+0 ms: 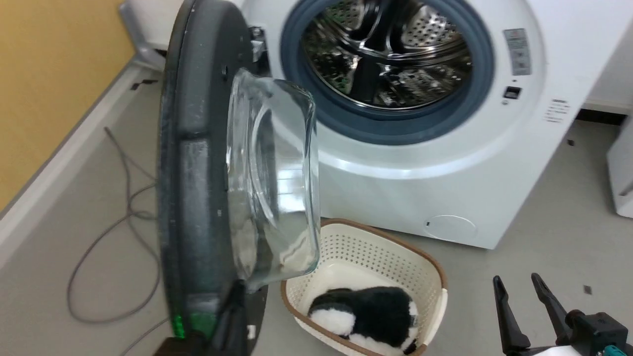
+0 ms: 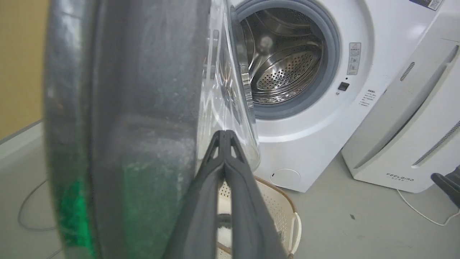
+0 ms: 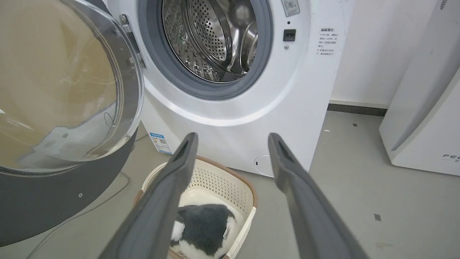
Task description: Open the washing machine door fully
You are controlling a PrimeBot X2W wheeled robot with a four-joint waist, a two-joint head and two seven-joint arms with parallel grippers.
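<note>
The washing machine door (image 1: 198, 173) stands edge-on left of centre, my left fingers (image 2: 208, 187) closed beside its glass, right fingers (image 3: 172, 187) spread, empty.

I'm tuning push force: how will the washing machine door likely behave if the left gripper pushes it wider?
The washing machine door probably swings as one rigid piece about its hinge. Its thick dark frame and bulging glass bowl suggest it is fairly heavy. The glass looks smooth, so the shut left gripper might slip.
</note>
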